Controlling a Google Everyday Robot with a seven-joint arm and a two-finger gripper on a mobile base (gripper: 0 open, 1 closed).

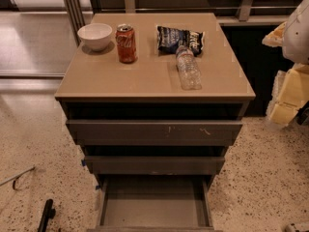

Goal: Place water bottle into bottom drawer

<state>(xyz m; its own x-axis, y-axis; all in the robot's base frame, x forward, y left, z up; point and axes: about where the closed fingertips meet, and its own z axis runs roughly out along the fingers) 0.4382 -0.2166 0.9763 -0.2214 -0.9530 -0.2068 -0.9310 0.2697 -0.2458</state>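
The water bottle (188, 66) is clear and crinkled with a white cap. It lies on its side on the cabinet top (145, 76), cap toward the back, right of centre. The bottom drawer (154, 204) is pulled out at the cabinet's foot and shows a plain grey floor with nothing in it. My gripper (287, 98), pale yellow under the white arm (297, 30), hangs at the right edge of the view. It is beyond the cabinet's right side and apart from the bottle.
An orange-red soda can (126, 43) stands on the top, with a white bowl (95, 36) to its left and a dark chip bag (180, 39) behind the bottle. Two wider drawers (154, 132) sit above, slightly out. A black object (46, 215) lies on the speckled floor at lower left.
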